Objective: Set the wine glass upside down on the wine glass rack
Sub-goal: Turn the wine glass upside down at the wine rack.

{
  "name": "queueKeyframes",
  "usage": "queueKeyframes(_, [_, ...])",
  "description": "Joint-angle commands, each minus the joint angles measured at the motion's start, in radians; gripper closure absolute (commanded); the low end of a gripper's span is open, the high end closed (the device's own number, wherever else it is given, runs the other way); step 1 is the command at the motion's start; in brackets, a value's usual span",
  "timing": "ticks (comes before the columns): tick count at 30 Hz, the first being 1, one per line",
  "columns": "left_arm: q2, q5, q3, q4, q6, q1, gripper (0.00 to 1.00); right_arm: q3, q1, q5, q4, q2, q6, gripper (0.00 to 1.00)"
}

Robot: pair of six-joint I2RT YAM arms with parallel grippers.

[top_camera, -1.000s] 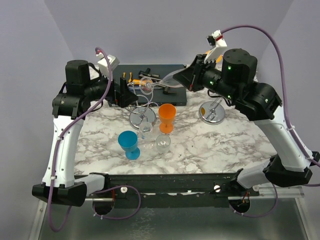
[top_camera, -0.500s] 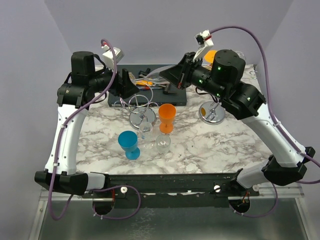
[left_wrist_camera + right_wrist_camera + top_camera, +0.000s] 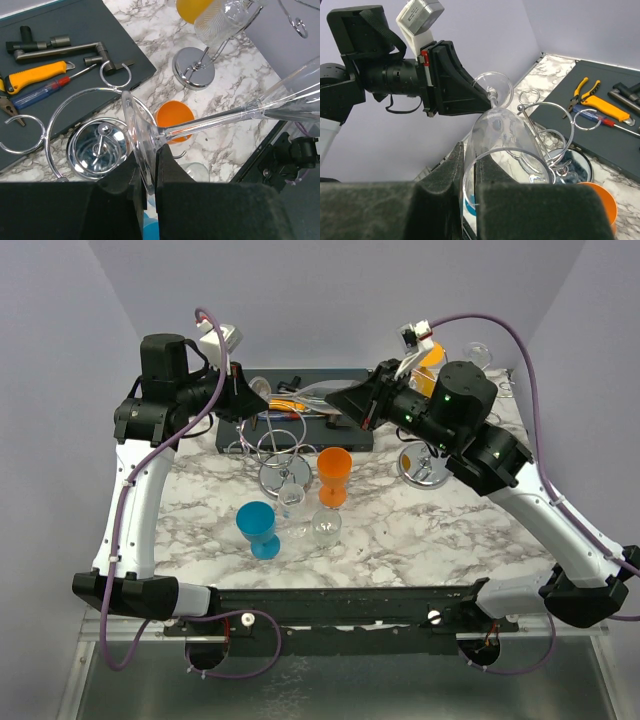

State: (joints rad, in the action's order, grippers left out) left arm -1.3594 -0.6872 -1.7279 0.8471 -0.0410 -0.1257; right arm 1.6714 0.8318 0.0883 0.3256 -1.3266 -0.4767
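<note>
The wine glass [image 3: 215, 120] lies level in the air, spanned between both arms. The left gripper [image 3: 148, 172] has its fingers [image 3: 120, 177] pressed onto the flat foot. The disc stands edge-on between them and the stem runs away beyond the fingertips. The right gripper [image 3: 469, 172] pinches the bowl at its rim, with the thin wall caught between its fingers [image 3: 492, 172]. The rack [image 3: 85, 155] stands on the table below the left fingers.

The glass looks light, rigid, slick and brittle. The rim is likely its weakest part, so a hard squeeze there risks a chip. The foot looks like the sturdier hold. With both ends clamped, any twist or pull between the arms would load the slender stem. To hang on a wire ring the foot probably has to be free, which favours carrying by the bowl.
</note>
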Motion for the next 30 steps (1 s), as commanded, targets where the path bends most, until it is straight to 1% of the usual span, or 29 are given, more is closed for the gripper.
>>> queueKeyframes(1, [0.007, 0.037, -0.055, -0.060, 0.142, -0.019, 1.00, -0.047, 0.013, 0.076, -0.079, 0.020, -0.049, 0.84])
queueKeyframes(2, [0.008, 0.037, -0.061, -0.070, 0.165, -0.019, 1.00, -0.057, 0.013, 0.082, -0.069, 0.021, -0.052, 0.71])
queueKeyframes(3, [0.009, 0.038, -0.064, -0.078, 0.188, -0.018, 1.00, -0.070, 0.014, 0.087, -0.057, 0.024, -0.058, 0.55])
queueKeyframes(4, [0.010, 0.043, -0.071, -0.088, 0.215, -0.019, 1.00, -0.079, 0.013, 0.092, -0.037, 0.026, -0.059, 0.44])
queueKeyframes(8, [0.017, 0.080, -0.091, -0.127, 0.348, -0.020, 1.00, -0.085, 0.013, 0.077, 0.065, 0.037, -0.058, 0.18])
queueKeyframes(10, [0.024, 0.086, -0.093, -0.151, 0.415, -0.019, 1.00, -0.080, 0.013, 0.078, 0.107, 0.053, -0.050, 0.10])
queueKeyframes(14, [0.053, 0.089, -0.077, -0.227, 0.487, -0.019, 1.00, -0.064, 0.013, 0.060, 0.187, 0.090, -0.036, 0.00])
queueKeyframes(18, [0.087, 0.050, -0.044, -0.328, 0.509, -0.019, 1.00, -0.038, 0.013, 0.048, 0.280, 0.120, -0.033, 0.00])
queueKeyframes(23, [0.169, -0.075, 0.094, -0.517, 0.534, -0.019, 1.00, -0.008, 0.013, 0.019, 0.378, 0.152, -0.044, 0.00])
queueKeyframes(26, [0.179, -0.128, 0.104, -0.549, 0.544, -0.019, 1.00, 0.020, 0.013, 0.021, 0.414, 0.169, -0.056, 0.00])
queueKeyframes(30, [0.187, -0.182, 0.099, -0.570, 0.595, -0.019, 1.00, 0.043, 0.013, 0.049, 0.389, 0.194, -0.101, 0.00])
